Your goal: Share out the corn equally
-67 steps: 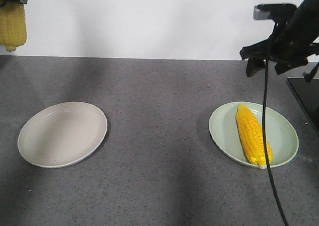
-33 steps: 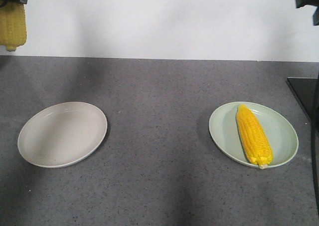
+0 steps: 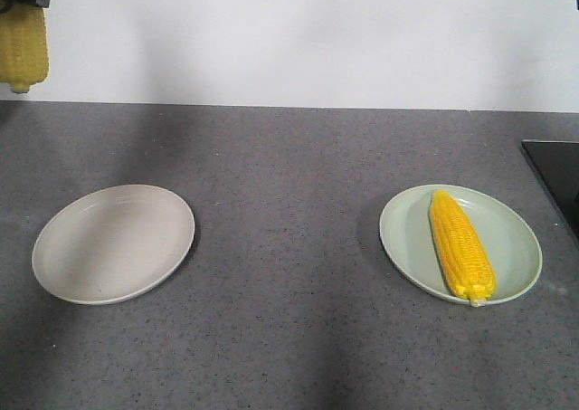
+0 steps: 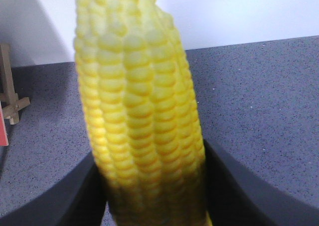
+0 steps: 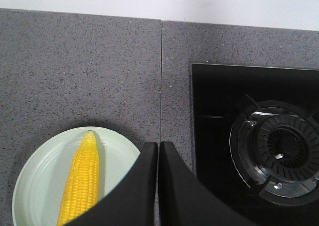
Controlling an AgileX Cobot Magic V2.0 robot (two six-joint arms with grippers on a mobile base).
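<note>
One corn cob (image 3: pixel 461 244) lies lengthwise on the pale green plate (image 3: pixel 516 238) at the right; the right wrist view shows this corn (image 5: pixel 82 181) on the same plate (image 5: pixel 40 186). Another corn cob (image 3: pixel 23 48) hangs tip down at the top left, above and behind the bare beige plate (image 3: pixel 113 243). My left gripper (image 4: pixel 152 156) is shut on that cob (image 4: pixel 139 101), a dark finger (image 4: pixel 234 186) on each side. My right gripper (image 5: pixel 158 147) is shut on nothing, high over the green plate's right rim, and is out of the front view.
A black glass stove (image 3: pixel 554 175) sits at the counter's right edge, with a round burner (image 5: pixel 284 146) beside the green plate. A small wooden stand (image 4: pixel 10 86) is at the far left by the white wall. A seam (image 5: pixel 160 76) runs across the grey counter.
My right arm has risen up and to the right out of the front view, taking its cable with it. The left gripper and its corn have stayed still.
</note>
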